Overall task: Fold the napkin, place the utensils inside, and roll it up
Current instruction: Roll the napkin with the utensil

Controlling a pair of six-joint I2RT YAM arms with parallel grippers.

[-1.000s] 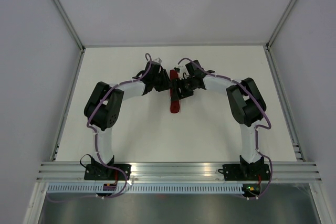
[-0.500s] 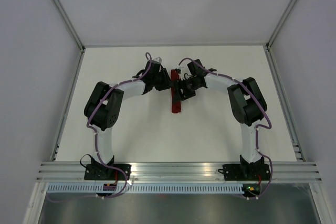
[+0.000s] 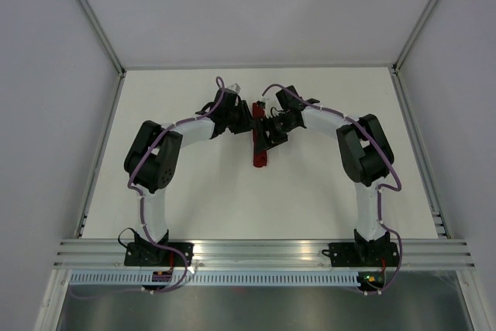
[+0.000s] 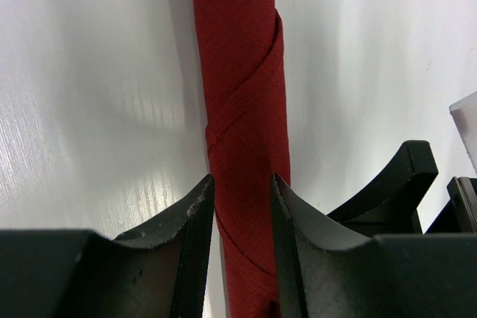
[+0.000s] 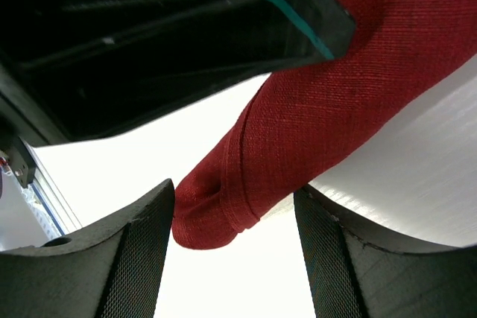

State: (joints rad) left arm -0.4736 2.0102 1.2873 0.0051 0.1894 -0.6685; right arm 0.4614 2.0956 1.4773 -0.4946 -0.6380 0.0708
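Napkin [image 3: 258,145] lies as tight roll on table [image 3: 232,199], far centre, between arms. Left fingers [image 4: 195,243] clamp roll, likely so wrap cannot spring loose. Right fingers [image 5: 138,258] spread apart, straddling roll's end without squeezing. Fork not visible; presumably wrapped inside.

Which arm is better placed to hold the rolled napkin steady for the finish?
Left, probably: the left gripper clamps the rolled napkin on both sides, while the right gripper stands open loosely around its end.

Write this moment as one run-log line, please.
napkin: rolled, on table | fork: not visible | left gripper: clamps napkin | right gripper: open around its end
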